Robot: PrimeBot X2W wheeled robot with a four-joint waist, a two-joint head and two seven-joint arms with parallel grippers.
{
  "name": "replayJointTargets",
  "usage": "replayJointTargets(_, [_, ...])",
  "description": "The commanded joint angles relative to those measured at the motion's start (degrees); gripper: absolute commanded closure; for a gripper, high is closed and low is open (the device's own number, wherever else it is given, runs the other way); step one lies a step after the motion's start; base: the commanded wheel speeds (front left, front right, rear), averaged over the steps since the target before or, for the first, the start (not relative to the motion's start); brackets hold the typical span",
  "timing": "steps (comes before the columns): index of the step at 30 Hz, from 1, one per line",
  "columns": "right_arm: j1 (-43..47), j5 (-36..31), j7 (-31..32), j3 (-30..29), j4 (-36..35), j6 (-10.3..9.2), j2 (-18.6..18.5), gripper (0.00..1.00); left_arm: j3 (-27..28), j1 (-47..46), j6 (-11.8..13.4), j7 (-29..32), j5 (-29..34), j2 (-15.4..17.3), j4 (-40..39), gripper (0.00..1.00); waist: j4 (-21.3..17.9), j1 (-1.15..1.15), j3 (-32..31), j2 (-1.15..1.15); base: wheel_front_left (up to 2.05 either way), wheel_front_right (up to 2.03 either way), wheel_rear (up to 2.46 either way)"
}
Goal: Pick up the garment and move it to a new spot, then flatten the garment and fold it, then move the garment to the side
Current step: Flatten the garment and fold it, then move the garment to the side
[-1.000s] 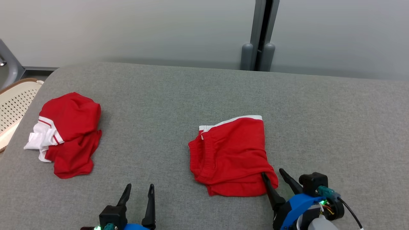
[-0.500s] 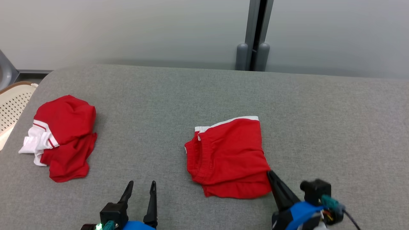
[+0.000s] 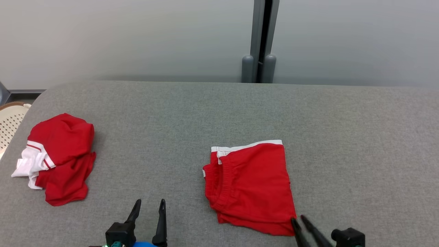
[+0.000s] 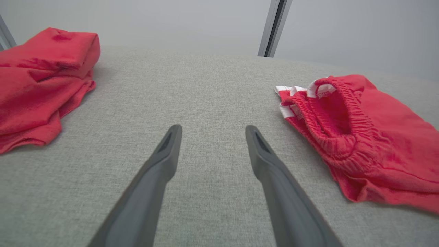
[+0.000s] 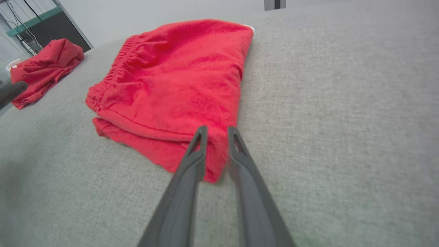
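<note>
On the table (image 3: 343, 137), folded garment (image 3: 248, 187) lies centre, crumpled garment (image 3: 55, 157) well left.

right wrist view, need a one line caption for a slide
Right gripper opens at the near corner of the folded red shorts on the grey surface, a crumpled red garment lying farther off.

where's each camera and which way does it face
Head view: high on the robot, looking down at the grey table; left tool and right tool at bottom.
Left wrist view: low, along the open left tool.
Right wrist view: low, along the right tool opening at the folded shorts.
All show the folded shorts.
</note>
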Motion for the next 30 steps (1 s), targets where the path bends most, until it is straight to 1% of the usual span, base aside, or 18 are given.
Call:
replayJointTargets(1, [0.5,0.0,-0.2,-0.7,-1.6,0.01,-0.2,0.00,0.5,0.3,0.4,-0.1,0.5,0.0,-0.1,0.00,-0.2,0.00,-0.2,0.00,0.00,0.00,0.00])
replayJointTargets(5, [0.5,-0.2,-0.2,-4.5,-8.3,0.01,-0.2,0.00,1.3,0.2,0.8,-0.1,1.4,0.0,-0.8,0.00,-0.7,0.00,-0.5,0.00,0.00,0.00,0.00])
replayJointTargets(6, [0.5,-0.2,-0.2,-4.5,-8.3,0.01,-0.2,0.00,1.3,0.2,0.8,-0.1,1.4,0.0,-0.8,0.00,-0.7,0.00,-0.5,0.00,0.00,0.00,0.00])
replayJointTargets(8, [0.5,-1.7,-0.2,-7.6,-11.2,0.01,-0.2,0.00,1.9,0.0,0.7,-0.2,2.6,0.1,-1.3,0.00,-0.9,0.00,-0.6,0.00,0.00,0.00,0.00])
replayJointTargets(10, [0.5,-2.9,-0.2,-10.7,-12.3,0.01,-0.2,0.00,2.9,-0.2,0.8,-0.1,3.7,0.4,-1.7,0.00,-1.1,0.00,-0.8,0.00,0.00,0.00,0.00])
replayJointTargets(14, [-0.7,-7.2,-0.2,-14.8,-9.1,0.01,-0.1,0.00,3.4,-0.4,0.9,-0.1,6.0,0.6,-2.5,0.00,-1.3,0.00,-0.9,0.00,0.00,0.00,0.00])
replayJointTargets(18, [-2.8,-7.9,-0.2,-17.1,-4.6,0.01,-0.1,0.00,3.4,0.2,0.8,-0.1,7.0,0.4,-2.6,0.00,-1.2,0.00,-0.9,0.00,0.00,0.00,0.00])
replayJointTargets(23, [-4.8,-8.0,-0.2,-16.6,-1.7,0.01,-0.1,0.00,3.1,0.5,0.4,-0.1,6.6,0.2,-2.6,0.00,-0.7,0.00,-0.8,0.00,0.00,0.00,0.00])
replayJointTargets(27, [-7.9,-6.9,-0.2,-13.2,0.8,0.01,-0.1,0.00,2.8,-0.2,0.1,-0.1,6.1,0.1,-2.3,0.00,0.0,0.00,0.2,0.00,0.00,0.00,0.00])
replayJointTargets(30, [-11.8,-6.2,-0.2,-9.6,4.1,0.01,-0.1,0.00,2.5,-0.9,-0.3,-0.1,6.0,0.0,-2.0,0.00,0.7,0.00,1.3,0.00,0.00,0.00,0.00])
